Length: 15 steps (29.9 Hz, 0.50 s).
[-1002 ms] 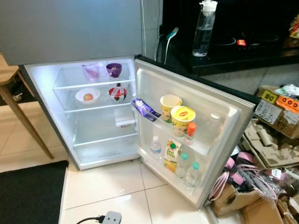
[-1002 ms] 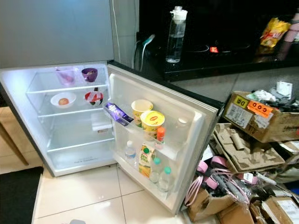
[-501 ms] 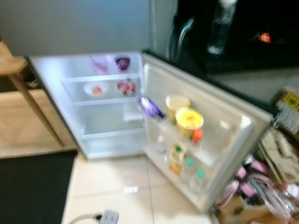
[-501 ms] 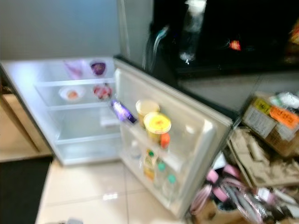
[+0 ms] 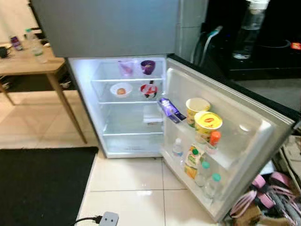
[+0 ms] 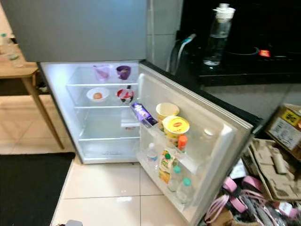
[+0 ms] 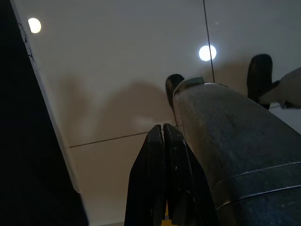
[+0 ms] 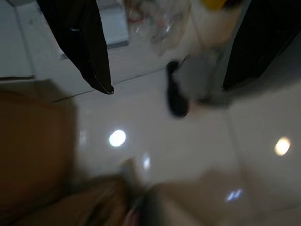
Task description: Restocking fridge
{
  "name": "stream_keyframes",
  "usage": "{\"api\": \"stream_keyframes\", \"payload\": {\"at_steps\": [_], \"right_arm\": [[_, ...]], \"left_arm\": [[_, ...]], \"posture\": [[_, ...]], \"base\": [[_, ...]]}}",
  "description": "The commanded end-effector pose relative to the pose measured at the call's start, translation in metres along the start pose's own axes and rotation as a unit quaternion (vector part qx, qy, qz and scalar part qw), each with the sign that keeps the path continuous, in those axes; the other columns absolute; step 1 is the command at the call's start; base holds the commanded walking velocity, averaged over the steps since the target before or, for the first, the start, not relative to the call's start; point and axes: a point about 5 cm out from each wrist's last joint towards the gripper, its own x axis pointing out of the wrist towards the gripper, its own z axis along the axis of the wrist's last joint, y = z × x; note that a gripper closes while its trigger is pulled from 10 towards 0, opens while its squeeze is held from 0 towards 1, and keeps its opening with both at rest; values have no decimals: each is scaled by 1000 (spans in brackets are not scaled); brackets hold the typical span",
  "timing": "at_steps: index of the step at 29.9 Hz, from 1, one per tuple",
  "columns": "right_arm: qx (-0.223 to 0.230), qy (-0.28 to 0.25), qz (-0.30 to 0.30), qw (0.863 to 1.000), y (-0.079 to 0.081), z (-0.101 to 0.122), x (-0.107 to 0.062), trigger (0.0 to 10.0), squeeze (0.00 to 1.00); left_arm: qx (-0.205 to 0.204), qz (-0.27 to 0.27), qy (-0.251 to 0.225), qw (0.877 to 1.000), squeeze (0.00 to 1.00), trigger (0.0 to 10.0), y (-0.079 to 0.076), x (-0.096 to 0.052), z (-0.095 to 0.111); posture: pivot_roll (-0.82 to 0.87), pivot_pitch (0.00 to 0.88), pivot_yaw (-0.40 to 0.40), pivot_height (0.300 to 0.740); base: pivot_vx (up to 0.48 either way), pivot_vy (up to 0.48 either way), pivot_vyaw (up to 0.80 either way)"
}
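The left gripper (image 7: pixel 162 179), clenched and empty, and the right gripper (image 8: pixel 164 56), spread over floor tiles, hang idle while the fridge (image 5: pixel 127 117) stands open, its door shelf (image 5: pixel 197 141) stocked for reach.

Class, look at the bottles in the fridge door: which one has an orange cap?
The small bottle on the upper door shelf, beside the yellow-lidded cup; the lower-shelf bottles have green or white caps.

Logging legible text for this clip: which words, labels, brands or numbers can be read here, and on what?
None can be read for certain.
Yellow-lidded noodle cup on the open fridge door's upper shelf: red oval logo, blurred.
Purple chocolate bar beside it: print too small.
Yellow-green juice carton on the lower door shelf: label blurred.
Cardboard box with yellow sticker: characters unreadable.
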Motion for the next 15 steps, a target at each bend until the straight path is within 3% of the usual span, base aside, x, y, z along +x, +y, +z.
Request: {"api": "stream_keyframes", "payload": {"at_steps": [1,3,4,6,7,9,11,12,13,15], "right_arm": [[6,-53,-37,998,-8,30,4,10000,0],[8,-87,-77,993,-22,55,5,10000,0],[8,-87,-77,993,-22,55,5,10000,0],[36,-131,-100,986,-34,82,4,10000,0],[36,-131,-100,986,-34,82,4,10000,0],[73,-198,-108,971,-42,123,0,10000,0],[77,-215,-110,967,-43,133,-1,10000,0],[78,-240,-117,961,-44,152,-4,10000,0],[78,-240,-117,961,-44,152,-4,10000,0],[80,-277,-131,949,-47,178,-10,10000,0]], "left_arm": [[2,-3,26,1000,0,10000,-1,-2,-14],[2,-3,26,1000,0,10000,0,-2,-14],[2,-3,26,1000,0,10000,0,-2,-14],[2,-2,25,1000,0,10000,1,-2,-14],[2,-2,25,1000,0,10000,1,-2,-14],[4,-2,25,1000,0,10000,3,-3,-15],[5,-2,25,1000,0,10000,4,-3,-15],[5,-1,25,1000,0,10000,4,-3,-16],[5,-1,25,1000,0,10000,4,-3,-16],[5,0,25,1000,0,10000,6,-4,-17]], "posture": [[-88,0,12,740],[-87,0,12,740],[-87,0,12,740],[-83,0,11,740],[-83,0,11,740],[-82,0,14,740],[-80,0,14,740],[-72,0,13,740],[-72,0,13,740],[-62,0,10,740]], "base": [[0,0,0],[0,0,0],[0,0,0],[0,0,0],[0,0,0],[0,0,0],[0,0,0],[0,0,0],[0,0,0],[0,0,0]]}}
